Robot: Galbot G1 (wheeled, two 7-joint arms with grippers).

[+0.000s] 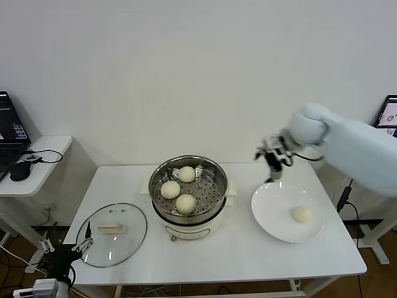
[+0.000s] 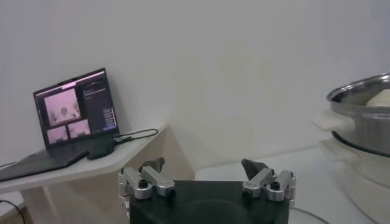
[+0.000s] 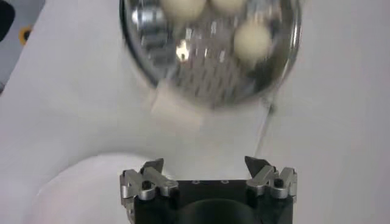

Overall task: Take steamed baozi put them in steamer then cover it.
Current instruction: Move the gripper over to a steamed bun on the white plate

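A white table (image 1: 236,254) stood against a plain pale wall (image 1: 186,68). A flat white plate (image 1: 273,214) lay on it, just on the near side of the right gripper (image 1: 273,158), whose jaws stood apart. A round glass lid (image 1: 127,245) with a cream handle (image 1: 111,228) lay flat on the table, its rim just beside the left gripper (image 1: 80,244), also spread wide. Well beyond that gripper, off the table's end, stood a small white side desk (image 1: 46,161). It carried an open laptop (image 1: 11,133), a dark mouse (image 1: 20,171) and a black cable (image 1: 53,152). Far outboard of the right gripper, part of a lit screen (image 1: 388,112) was noted at the edge of view.
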